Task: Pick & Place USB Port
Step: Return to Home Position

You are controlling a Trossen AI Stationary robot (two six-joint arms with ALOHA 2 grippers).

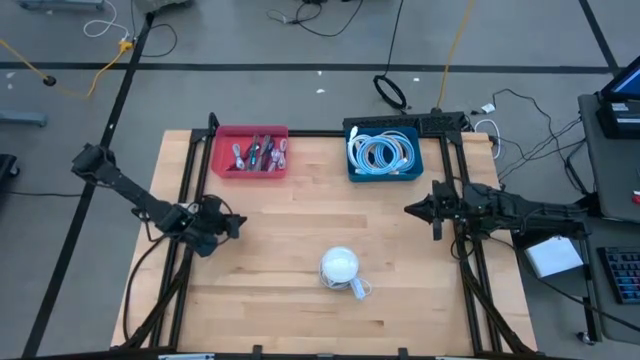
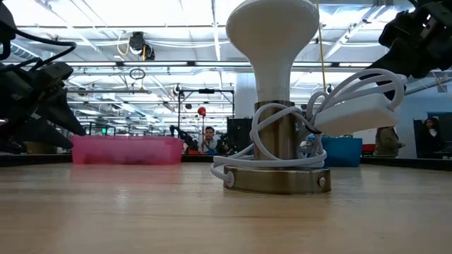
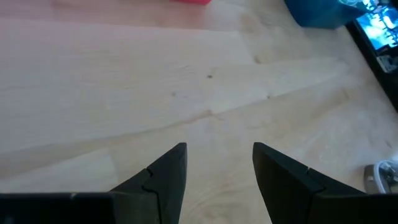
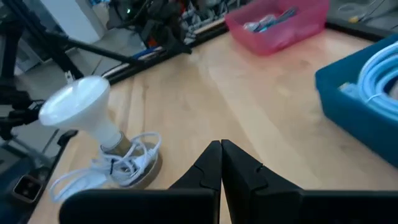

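Claws are both held empty over the table: left gripper (image 3: 217, 149) partly open, right gripper (image 4: 221, 144) pressed together. USB cables (image 1: 252, 153) are seen inside the pink bin (image 1: 250, 129). Sorting is judged finished; only parking remains. Beside it, the blue bin (image 1: 384, 179) and lamp (image 1: 340, 266) are left alone.

pink bin (image 1: 250, 129) upright, far back left; several usb cables (image 1: 255, 153) heaped inside.

The left gripper (image 1: 236, 223) is hovering at nine o'clock, jaws parted; the right gripper (image 1: 410, 209) is hovering at three o'clock, jaws closed.
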